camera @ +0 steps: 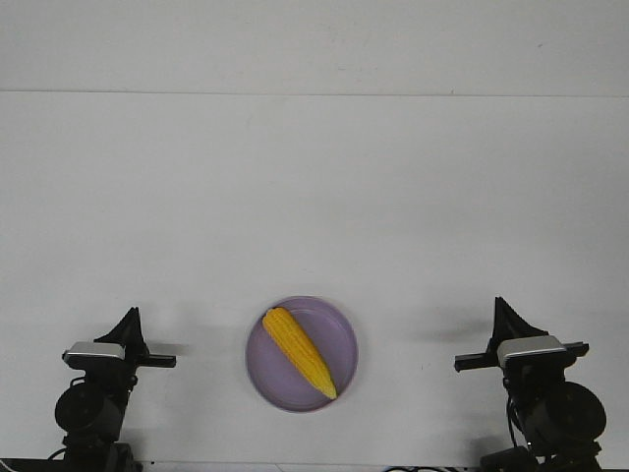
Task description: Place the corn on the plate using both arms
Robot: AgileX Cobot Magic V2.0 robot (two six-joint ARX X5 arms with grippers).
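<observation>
The yellow-orange corn [298, 351] lies slantwise inside the lavender plate [342, 334], with its blunt end at the far left and its paler tip at the near right. The plate sits on the white table near the front edge, midway between the arms. My left gripper [131, 317] is well to the left of the plate. Its fingers come together in a point and hold nothing. My right gripper [501, 307] is well to the right of the plate, also drawn to a point and holding nothing. Neither gripper touches the corn or the plate.
The white table [314, 197] stretches back past a seam [314, 93] in its top. A black arm base stands at each front corner.
</observation>
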